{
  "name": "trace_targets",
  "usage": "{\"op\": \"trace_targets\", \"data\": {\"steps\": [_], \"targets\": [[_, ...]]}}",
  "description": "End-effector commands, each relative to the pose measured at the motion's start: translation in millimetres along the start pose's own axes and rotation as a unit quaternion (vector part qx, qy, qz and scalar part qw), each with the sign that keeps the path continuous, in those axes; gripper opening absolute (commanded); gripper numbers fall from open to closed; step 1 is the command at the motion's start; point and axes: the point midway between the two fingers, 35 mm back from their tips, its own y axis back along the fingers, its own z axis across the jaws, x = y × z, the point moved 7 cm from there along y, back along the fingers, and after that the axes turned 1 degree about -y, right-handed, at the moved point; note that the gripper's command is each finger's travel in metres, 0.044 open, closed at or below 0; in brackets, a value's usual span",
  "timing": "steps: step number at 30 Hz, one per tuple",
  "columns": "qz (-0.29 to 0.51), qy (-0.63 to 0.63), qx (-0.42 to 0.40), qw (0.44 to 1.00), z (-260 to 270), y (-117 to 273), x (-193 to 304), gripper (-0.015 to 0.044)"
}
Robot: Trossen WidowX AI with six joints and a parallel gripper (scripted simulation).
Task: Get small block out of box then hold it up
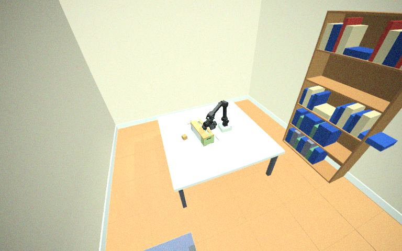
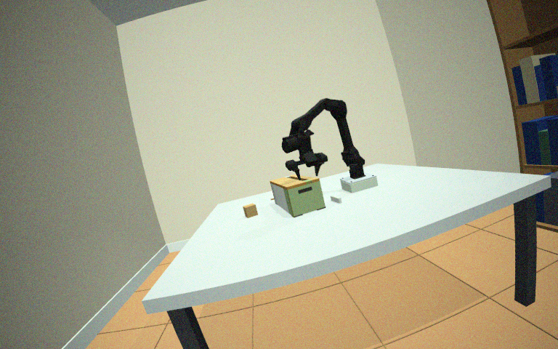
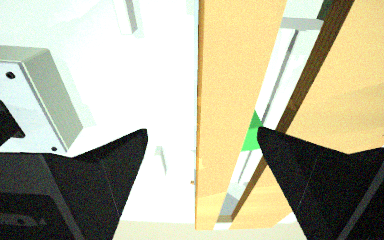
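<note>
Claw [image 2: 306,166] open, empty, over box [image 2: 298,195] slot. We see the green block [image 3: 251,136], seemingly inside; extraction, pickup and lift remain.

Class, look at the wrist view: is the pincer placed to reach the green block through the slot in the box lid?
Probably yes: the open pincer hangs over the box, and the green block shows through the slot, uncovered.
</note>
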Motion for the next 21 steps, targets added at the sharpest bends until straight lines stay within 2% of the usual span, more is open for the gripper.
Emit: {"op": "trace_targets", "data": {"steps": [1,21], "targets": [[0.002,-0.002,-0.001,1.0,1.0,-6.8,-2.3,0.04],[0.002,-0.002,-0.002,1.0,6.3,-36.3,-14.1,0.04]]}}
